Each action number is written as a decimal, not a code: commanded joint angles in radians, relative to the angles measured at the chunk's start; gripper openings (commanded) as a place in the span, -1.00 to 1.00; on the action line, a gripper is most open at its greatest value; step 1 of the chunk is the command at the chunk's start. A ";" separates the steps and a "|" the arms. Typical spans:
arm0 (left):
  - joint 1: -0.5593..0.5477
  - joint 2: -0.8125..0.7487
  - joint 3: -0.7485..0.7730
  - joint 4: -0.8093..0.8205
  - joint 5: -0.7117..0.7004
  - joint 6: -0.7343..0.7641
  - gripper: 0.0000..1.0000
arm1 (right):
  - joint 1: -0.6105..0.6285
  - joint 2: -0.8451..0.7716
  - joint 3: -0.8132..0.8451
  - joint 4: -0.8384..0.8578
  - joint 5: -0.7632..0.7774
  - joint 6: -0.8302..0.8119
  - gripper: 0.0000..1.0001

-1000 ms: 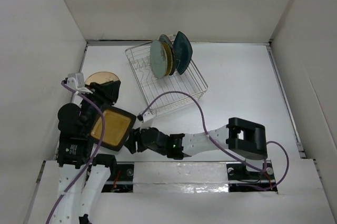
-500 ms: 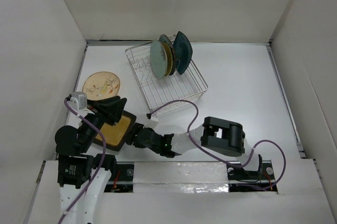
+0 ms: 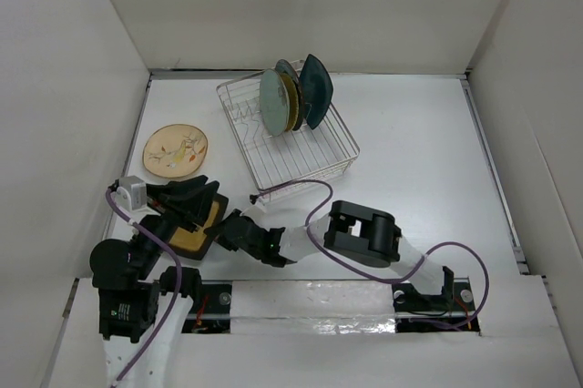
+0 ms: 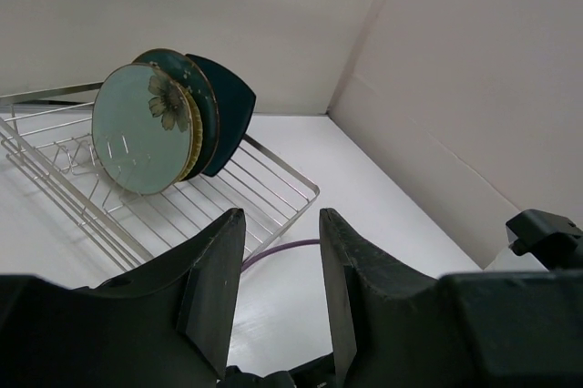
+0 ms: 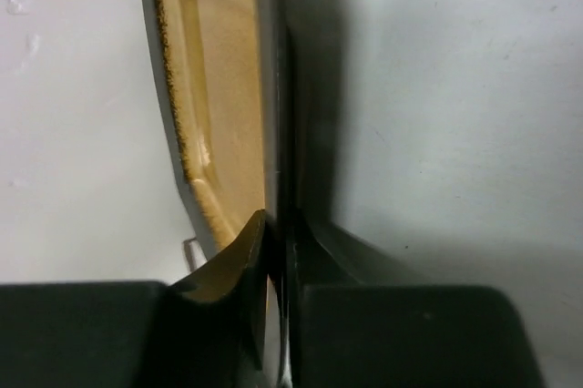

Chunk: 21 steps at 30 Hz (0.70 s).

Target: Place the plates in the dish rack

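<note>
Mustard square plate [image 5: 217, 87] is pinched at its rim by right pincer [image 5: 278, 220].

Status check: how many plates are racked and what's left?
Done: four plates stand in the rack. In hand: the right gripper pinches the rim of the mustard plate. Remaining: racking it, then the tan plate lying beside the rack.

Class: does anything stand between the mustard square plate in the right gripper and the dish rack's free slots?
Only the right arm's own purple cable arching above the table by the dish rack's near edge. The left gripper hangs over the mustard plate; the right gripper pinches its rim.
</note>
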<state>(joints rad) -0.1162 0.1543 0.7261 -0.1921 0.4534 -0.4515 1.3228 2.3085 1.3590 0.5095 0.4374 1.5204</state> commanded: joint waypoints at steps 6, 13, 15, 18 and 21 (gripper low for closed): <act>0.003 -0.016 -0.027 0.036 0.001 0.011 -0.28 | 0.042 -0.061 -0.106 0.064 0.027 -0.018 -1.00; -0.007 0.024 0.111 -0.033 -0.073 0.089 -0.21 | 0.070 -0.254 -0.182 0.069 0.093 -0.290 -1.00; -0.007 0.030 0.154 -0.035 -0.076 0.097 -0.17 | 0.070 -0.320 -0.201 0.098 0.128 -0.406 -1.00; -0.007 0.024 0.176 -0.023 -0.091 0.096 -0.15 | 0.070 -0.407 -0.204 0.100 0.165 -0.554 -1.00; -0.007 0.024 0.188 -0.033 -0.111 0.109 -0.14 | 0.081 -0.496 -0.207 0.106 0.222 -0.696 -1.00</act>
<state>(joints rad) -0.1169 0.1738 0.8906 -0.2493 0.3706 -0.3710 1.3964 1.9736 1.1233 0.4377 0.5228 1.0142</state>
